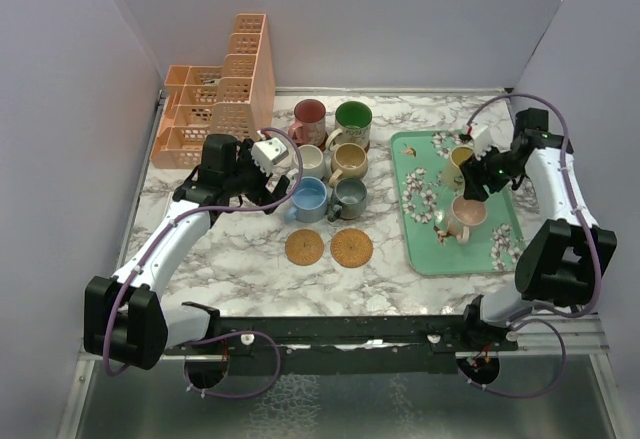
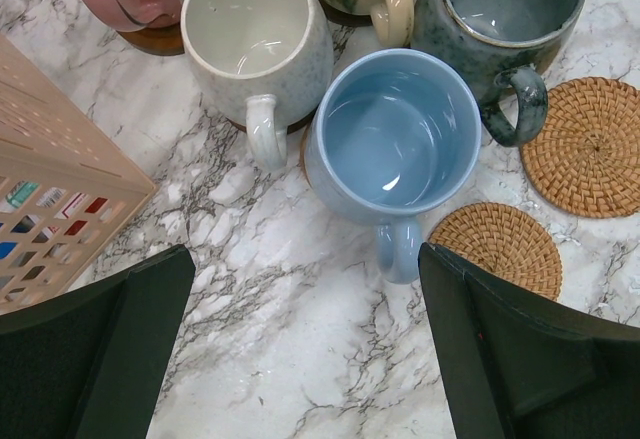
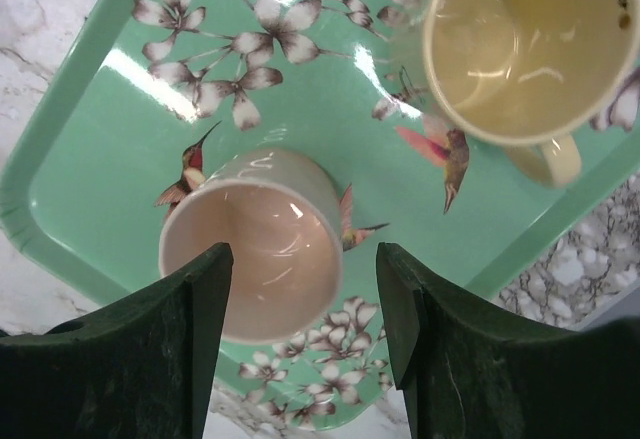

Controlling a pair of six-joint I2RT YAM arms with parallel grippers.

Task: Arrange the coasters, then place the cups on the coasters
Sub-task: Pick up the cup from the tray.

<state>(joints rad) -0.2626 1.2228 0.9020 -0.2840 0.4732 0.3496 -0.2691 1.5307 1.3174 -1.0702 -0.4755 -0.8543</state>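
Six cups stand in a block of three rows mid-table: red (image 1: pixel 309 116), green (image 1: pixel 353 119), cream (image 1: pixel 311 159), tan (image 1: pixel 349 162), blue (image 1: pixel 309 199) and grey (image 1: pixel 351 197). Brown coasters (image 2: pixel 150 41) peek out from under some of them. Two bare woven coasters (image 1: pixel 304 248) (image 1: pixel 351 248) lie in front. My left gripper (image 1: pixel 275 191) is open just left of the blue cup (image 2: pixel 395 134), whose handle points at it. A pink cup (image 3: pixel 265 254) and a yellow cup (image 3: pixel 530 44) stand on the green tray (image 3: pixel 90 174). My right gripper (image 3: pixel 303 254) hovers open above the pink cup.
The peach lattice organiser (image 1: pixel 215 99) stands at the back left, close beside my left gripper. The floral tray (image 1: pixel 425 254) takes up the right side of the marble table. Grey walls close in the left, back and right.
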